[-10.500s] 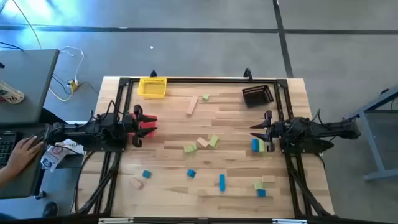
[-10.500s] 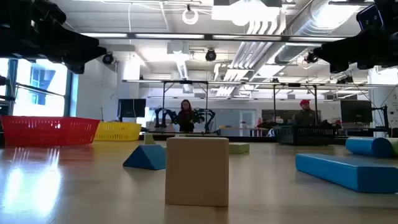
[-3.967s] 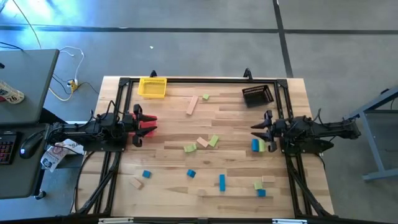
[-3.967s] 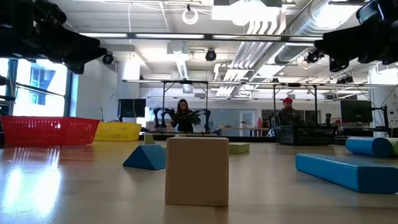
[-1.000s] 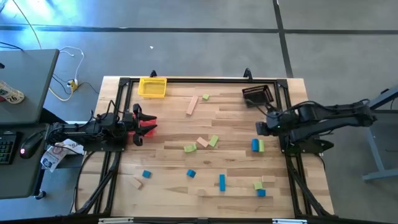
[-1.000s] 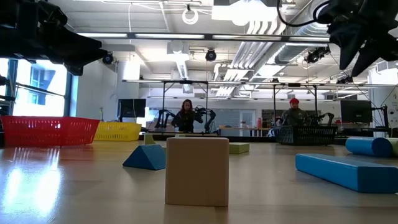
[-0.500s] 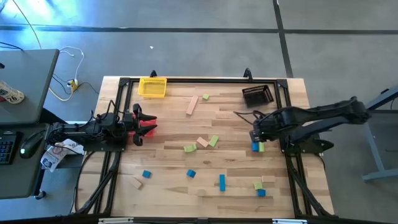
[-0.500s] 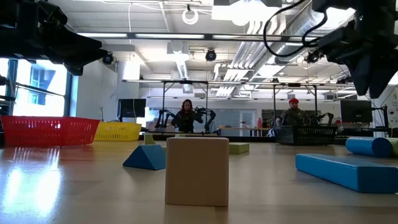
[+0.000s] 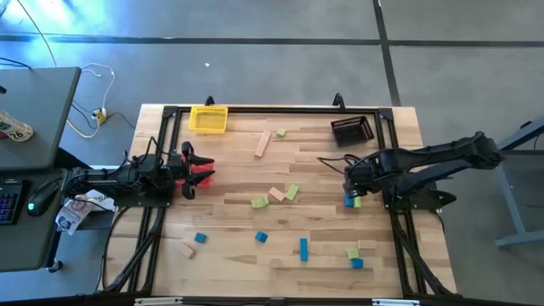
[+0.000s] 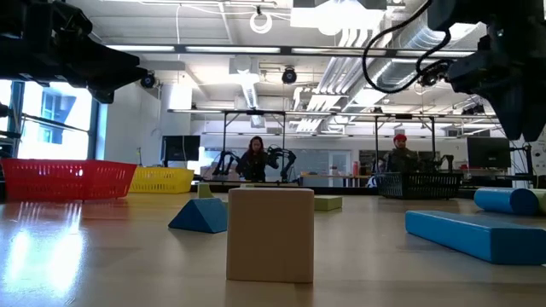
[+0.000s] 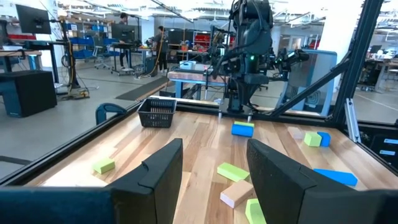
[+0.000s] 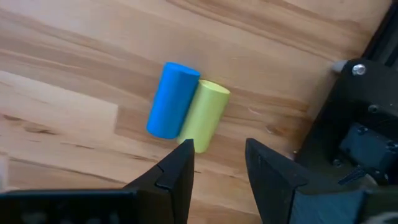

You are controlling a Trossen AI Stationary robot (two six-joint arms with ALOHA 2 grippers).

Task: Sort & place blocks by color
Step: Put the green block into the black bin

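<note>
Blue, light green and tan blocks lie scattered on the wooden table (image 9: 323,161). A blue cylinder block (image 12: 173,99) and a light green cylinder block (image 12: 204,115) lie on their sides, touching along their lengths, near the table's right edge. My right gripper (image 12: 219,152) hangs open above them, pointing down, touching neither; in the high view my right gripper (image 9: 350,183) partly covers them. My left gripper (image 11: 214,158) stands open and level at the table's left edge, over the red basket (image 9: 202,176).
A yellow basket (image 9: 208,119) stands at the far left and a black basket (image 9: 352,130) at the far right. Near the front edge lie a blue bar (image 9: 303,248), blue cubes (image 9: 261,237) and a tan cube (image 9: 186,251). A black frame rail (image 12: 367,124) runs beside the cylinders.
My right gripper has reached out from the table's right edge, come down toward the blue and green cylinder blocks, and tipped from level to pointing down over them. The blocks have not moved.
</note>
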